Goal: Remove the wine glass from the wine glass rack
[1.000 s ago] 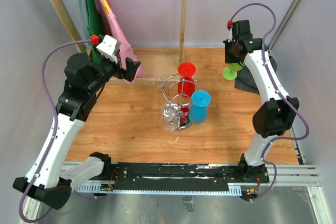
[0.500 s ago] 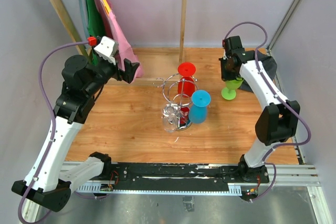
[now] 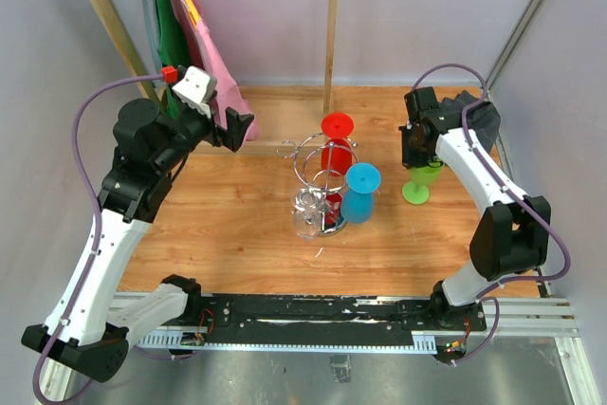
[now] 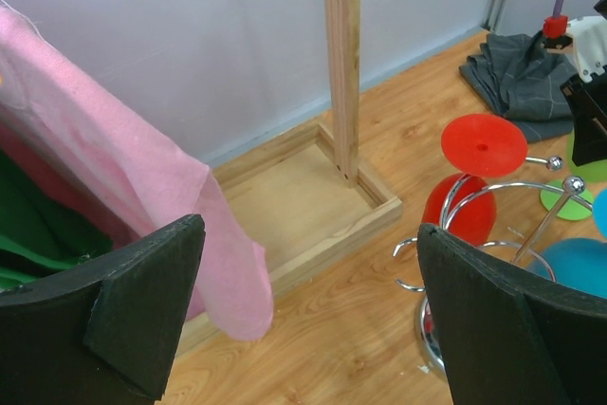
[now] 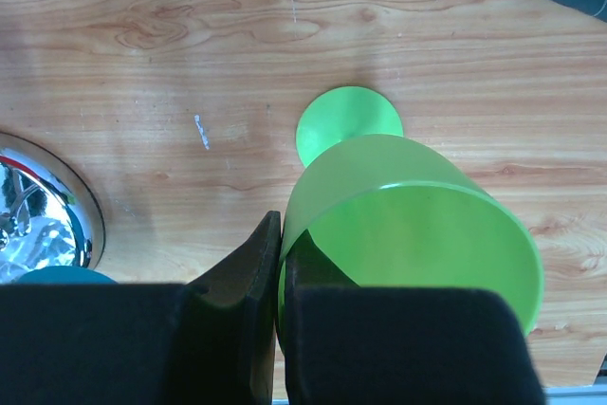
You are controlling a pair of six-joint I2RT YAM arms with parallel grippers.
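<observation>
The chrome wine glass rack (image 3: 318, 170) stands mid-table with a red glass (image 3: 337, 126), a blue glass (image 3: 361, 178) and a clear glass (image 3: 307, 211) hanging upside down on it. My right gripper (image 3: 415, 145) is shut on the rim of a green wine glass (image 3: 418, 183), held upright to the right of the rack. In the right wrist view the fingers (image 5: 248, 272) pinch the green glass (image 5: 417, 225) wall, its foot over the wood; I cannot tell if it touches. My left gripper (image 4: 313, 320) is open and empty, left of the rack (image 4: 531, 192).
A tall wooden clothes rail (image 3: 331, 30) with pink (image 3: 204, 45) and green garments stands at the back, its base frame (image 4: 313, 187) on the table. A grey cloth (image 3: 474, 106) lies at the back right. The rack's shiny base (image 5: 38, 206) sits left of the green glass.
My right arm has carried the green glass from the back right forward and down towards the table, now right of the rack. The left arm has barely moved.
</observation>
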